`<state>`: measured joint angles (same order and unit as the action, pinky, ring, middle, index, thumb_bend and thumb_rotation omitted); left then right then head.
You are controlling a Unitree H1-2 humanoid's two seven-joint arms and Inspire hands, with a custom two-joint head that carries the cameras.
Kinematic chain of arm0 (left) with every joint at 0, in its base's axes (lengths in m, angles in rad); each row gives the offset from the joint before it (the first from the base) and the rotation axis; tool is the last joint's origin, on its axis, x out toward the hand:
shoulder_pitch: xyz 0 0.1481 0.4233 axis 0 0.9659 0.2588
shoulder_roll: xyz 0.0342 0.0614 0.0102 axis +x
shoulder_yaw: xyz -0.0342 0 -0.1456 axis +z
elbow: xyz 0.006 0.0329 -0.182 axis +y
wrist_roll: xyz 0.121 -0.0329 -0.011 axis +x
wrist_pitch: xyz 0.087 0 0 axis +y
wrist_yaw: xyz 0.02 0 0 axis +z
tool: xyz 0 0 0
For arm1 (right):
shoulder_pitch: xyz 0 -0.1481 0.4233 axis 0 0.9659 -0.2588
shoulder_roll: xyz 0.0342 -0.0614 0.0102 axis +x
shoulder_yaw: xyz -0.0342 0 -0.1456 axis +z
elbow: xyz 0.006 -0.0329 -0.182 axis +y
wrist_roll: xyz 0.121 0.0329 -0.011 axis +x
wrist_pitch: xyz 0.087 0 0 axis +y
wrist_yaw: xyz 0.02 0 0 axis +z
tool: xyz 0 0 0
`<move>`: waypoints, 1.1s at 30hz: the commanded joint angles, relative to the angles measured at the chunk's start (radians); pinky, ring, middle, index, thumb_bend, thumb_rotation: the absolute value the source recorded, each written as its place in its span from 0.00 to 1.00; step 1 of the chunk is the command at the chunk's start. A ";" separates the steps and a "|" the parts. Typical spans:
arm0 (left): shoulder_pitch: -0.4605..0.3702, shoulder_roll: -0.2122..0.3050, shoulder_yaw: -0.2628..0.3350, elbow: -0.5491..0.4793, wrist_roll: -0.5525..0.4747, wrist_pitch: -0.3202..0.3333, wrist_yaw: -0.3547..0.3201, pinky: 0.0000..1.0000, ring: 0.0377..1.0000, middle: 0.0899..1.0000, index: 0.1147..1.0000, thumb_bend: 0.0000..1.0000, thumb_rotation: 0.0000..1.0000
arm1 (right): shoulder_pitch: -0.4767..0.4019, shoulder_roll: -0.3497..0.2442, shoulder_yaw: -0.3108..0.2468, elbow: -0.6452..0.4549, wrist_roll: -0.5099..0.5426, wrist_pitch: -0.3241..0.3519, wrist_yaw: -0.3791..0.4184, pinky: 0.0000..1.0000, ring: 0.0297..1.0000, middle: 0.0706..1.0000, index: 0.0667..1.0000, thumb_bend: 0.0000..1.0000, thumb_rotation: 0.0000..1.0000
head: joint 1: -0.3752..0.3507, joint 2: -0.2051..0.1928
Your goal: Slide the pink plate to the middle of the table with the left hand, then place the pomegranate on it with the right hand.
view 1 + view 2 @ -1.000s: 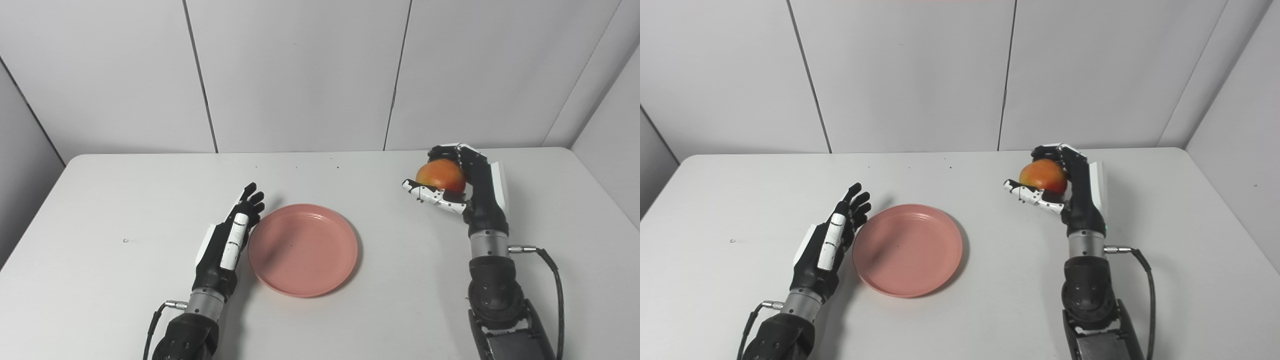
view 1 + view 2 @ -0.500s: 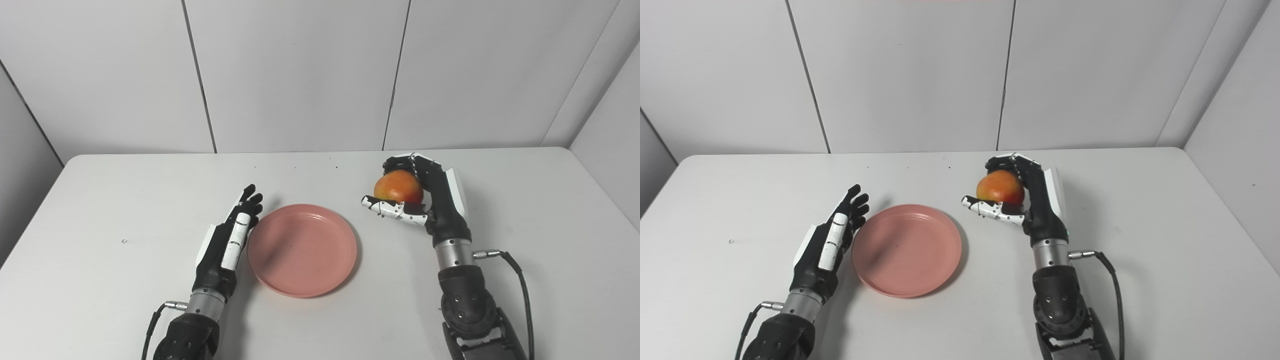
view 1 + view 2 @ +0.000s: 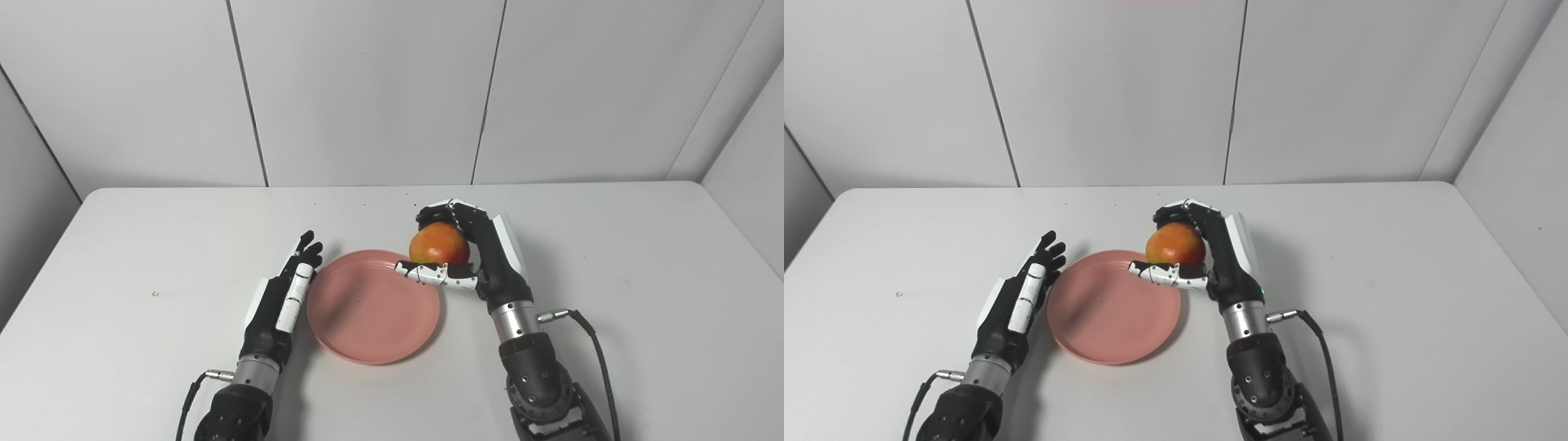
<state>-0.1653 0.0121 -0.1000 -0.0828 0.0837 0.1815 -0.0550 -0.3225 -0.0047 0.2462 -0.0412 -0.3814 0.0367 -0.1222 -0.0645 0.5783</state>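
The pink plate [image 3: 372,306] sits flat on the white table [image 3: 643,257], a little below the centre of the frame, and it holds nothing. Over at its upper right rim, the right hand [image 3: 471,254] has the pomegranate [image 3: 438,244] wrapped up tight: dark fingers [image 3: 438,214] curl over the top of the fruit, the white thumb [image 3: 436,274] runs underneath it, pointing toward the left of the frame. The fruit, orange-red with a yellowish patch, rides clear of the table, held above the plate's far right edge rather than its middle. The right forearm rises from the bottom of the frame, right of centre, with a black cable [image 3: 597,361] looping off the wrist. On the other side, the left hand [image 3: 1020,300] lies just beside the plate's left rim, fingers straight and slightly apart, pointing toward the top of the frame, holding nothing; whether its edge actually touches the rim cannot be told from either view. Behind the table stand plain grey wall panels [image 3: 367,92], filling the upper half of the frame.
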 commanded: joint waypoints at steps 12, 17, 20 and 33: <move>-0.039 -0.017 -0.024 -0.025 0.033 0.017 0.006 0.99 0.97 0.97 0.96 0.57 1.00 | -0.031 0.028 0.055 0.053 -0.013 -0.100 0.034 0.21 0.38 0.47 0.45 0.51 0.00 | 0.048 0.008; -0.043 -0.027 -0.028 -0.026 0.040 0.023 0.009 0.98 0.97 0.97 0.96 0.55 1.00 | -0.034 0.026 0.057 0.067 -0.009 -0.109 0.047 0.23 0.38 0.47 0.45 0.51 0.00 | 0.093 0.013; -0.045 -0.034 -0.031 -0.022 0.052 0.021 0.016 0.97 0.97 0.97 0.96 0.55 1.00 | -0.036 0.023 0.060 0.081 -0.017 -0.124 0.047 0.19 0.38 0.47 0.45 0.51 0.00 | 0.106 0.016; -0.061 -0.039 -0.028 0.021 0.056 -0.012 0.023 0.97 0.98 0.98 0.96 0.57 1.00 | -0.055 0.027 0.091 0.187 -0.108 -0.175 0.004 0.23 0.39 0.47 0.45 0.51 0.00 | 0.113 0.016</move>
<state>-0.1891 -0.0181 -0.1276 -0.0497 0.1345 0.2111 -0.0436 -0.3347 0.0127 0.3415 0.1573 -0.4817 -0.0698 -0.0892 0.0476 0.5952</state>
